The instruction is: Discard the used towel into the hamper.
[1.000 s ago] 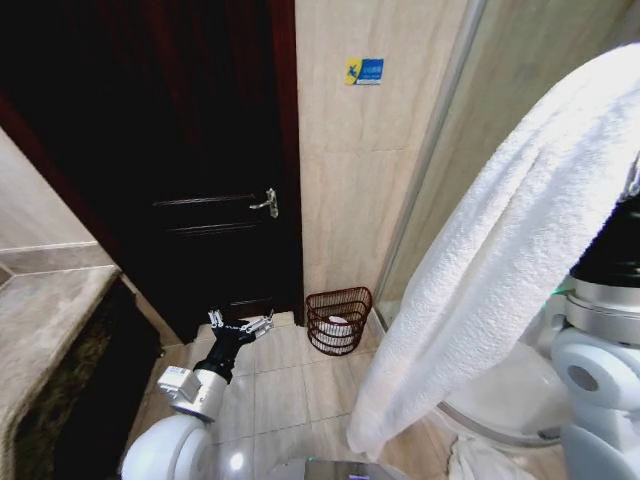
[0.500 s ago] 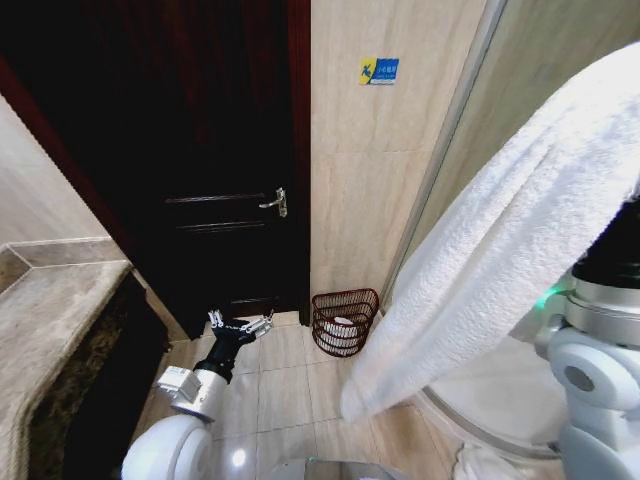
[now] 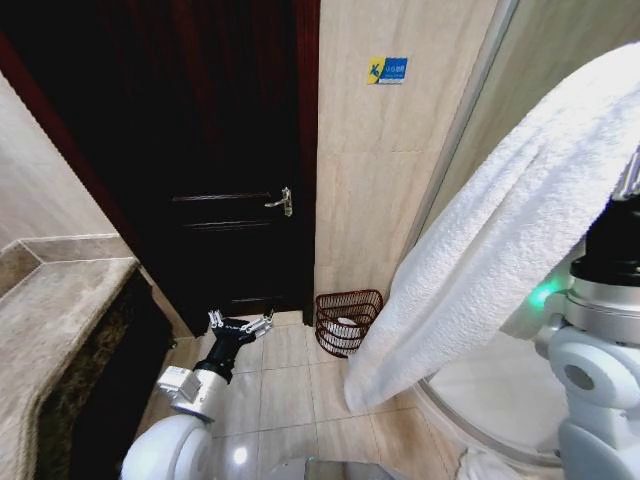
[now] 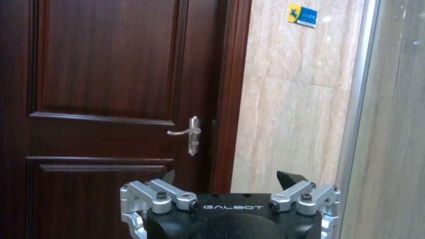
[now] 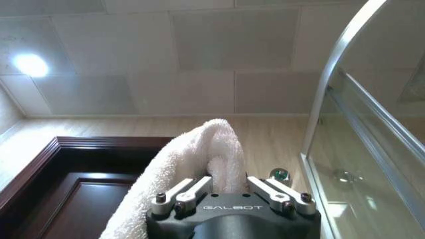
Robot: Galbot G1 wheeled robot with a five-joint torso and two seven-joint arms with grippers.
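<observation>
Bathroom tile floor, dark door (image 3: 220, 180) behind. Right gripper (image 5: 229, 191) raised, jaws clenched on towel (image 3: 500, 250) — towel drapes well below jaws. Hamper (image 3: 348, 322) on floor far below, apart. Left gripper (image 4: 229, 186) idle, jaws released. Drop not yet done.

We see the hamper (image 3: 349, 322) on the floor (image 3: 290, 385) against the wall (image 3: 370, 180), right of the door (image 3: 200, 150), with the towel (image 3: 500, 240) hanging to its right.
</observation>
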